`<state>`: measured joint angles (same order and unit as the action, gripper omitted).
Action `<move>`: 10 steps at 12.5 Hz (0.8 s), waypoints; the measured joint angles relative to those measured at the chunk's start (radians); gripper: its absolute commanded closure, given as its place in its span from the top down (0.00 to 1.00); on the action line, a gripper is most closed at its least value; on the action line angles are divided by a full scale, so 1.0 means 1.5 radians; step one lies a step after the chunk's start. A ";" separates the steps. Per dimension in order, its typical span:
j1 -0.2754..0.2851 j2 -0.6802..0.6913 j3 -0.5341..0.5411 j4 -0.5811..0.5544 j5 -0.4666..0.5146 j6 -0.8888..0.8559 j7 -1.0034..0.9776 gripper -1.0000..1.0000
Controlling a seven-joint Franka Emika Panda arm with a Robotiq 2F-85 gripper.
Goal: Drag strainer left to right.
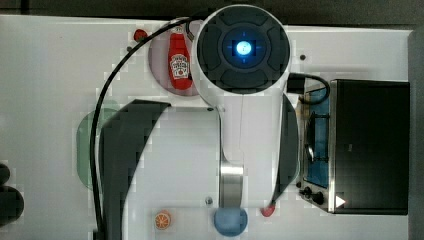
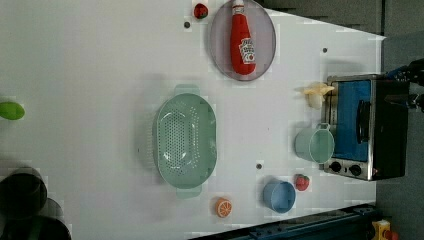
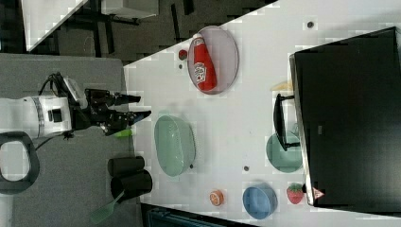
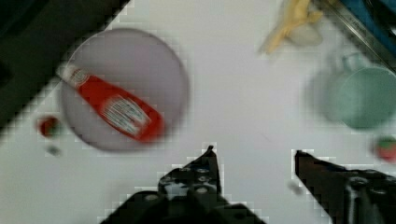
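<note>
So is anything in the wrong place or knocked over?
Only the ketchup bottle: it lies on its side on the round plate instead of standing. The strainer sits upright, nothing spilled.

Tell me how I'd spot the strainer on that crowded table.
Start at the toaster oven at the left view's right and look across the white table toward its middle. The strainer is the large pale green oval basin there, its bottom full of holes, unlike the smaller green cup.
</note>
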<state>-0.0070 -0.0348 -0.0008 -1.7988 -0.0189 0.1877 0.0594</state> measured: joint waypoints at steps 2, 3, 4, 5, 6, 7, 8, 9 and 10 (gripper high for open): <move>-0.001 -0.150 -0.017 -0.137 -0.005 -0.157 0.001 0.91; -0.003 -0.224 -0.023 -0.180 -0.012 -0.196 0.001 1.00; -0.003 -0.286 -0.027 -0.198 -0.012 -0.197 0.001 1.00; -0.007 -0.335 -0.029 -0.193 -0.010 -0.188 0.001 1.00; -0.010 -0.370 -0.026 -0.172 -0.003 -0.179 0.001 1.00; -0.008 -0.391 -0.022 -0.150 0.015 -0.169 0.001 1.00; -0.009 -0.395 -0.005 -0.132 0.027 -0.160 0.002 1.00; -0.009 -0.393 0.021 -0.128 0.024 -0.149 0.002 1.00; -0.008 -0.381 0.049 -0.133 0.022 -0.125 0.003 1.00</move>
<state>-0.0194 -0.6060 0.0730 -1.9980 0.0139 0.0005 0.0640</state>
